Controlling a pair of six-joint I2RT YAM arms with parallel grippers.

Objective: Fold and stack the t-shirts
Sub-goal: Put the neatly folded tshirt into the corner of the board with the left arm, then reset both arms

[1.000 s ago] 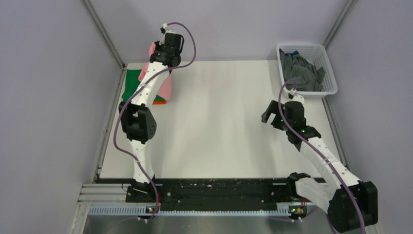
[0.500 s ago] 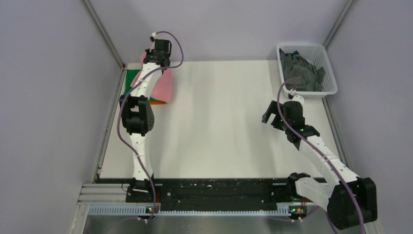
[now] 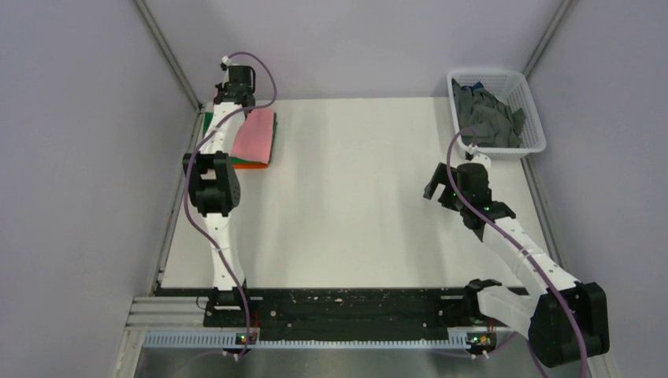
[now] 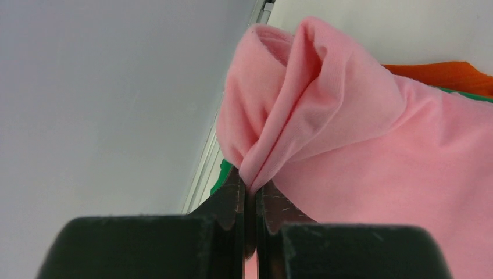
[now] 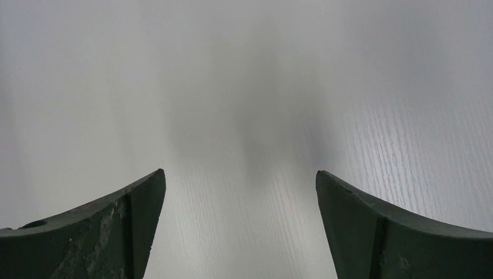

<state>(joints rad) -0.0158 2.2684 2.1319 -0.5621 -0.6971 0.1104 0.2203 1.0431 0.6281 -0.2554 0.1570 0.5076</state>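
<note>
A light pink t-shirt (image 3: 256, 134) lies folded on top of an orange t-shirt (image 3: 250, 164) and a green t-shirt (image 3: 207, 120) at the table's far left corner. My left gripper (image 3: 233, 88) is at the far end of that stack, shut on a bunched fold of the pink t-shirt (image 4: 302, 110); orange (image 4: 447, 72) and green (image 4: 222, 174) edges show beneath. Dark grey t-shirts (image 3: 488, 116) lie piled in the white basket (image 3: 532, 146). My right gripper (image 3: 438, 189) is open and empty above bare table (image 5: 244, 145).
The white lattice basket stands at the far right corner. Grey walls close in the left, right and back sides. A black rail (image 3: 354, 311) with the arm bases runs along the near edge.
My left gripper has moved left and down, drawing the pink t-shirt down flat over the stack. The right arm has barely moved.
</note>
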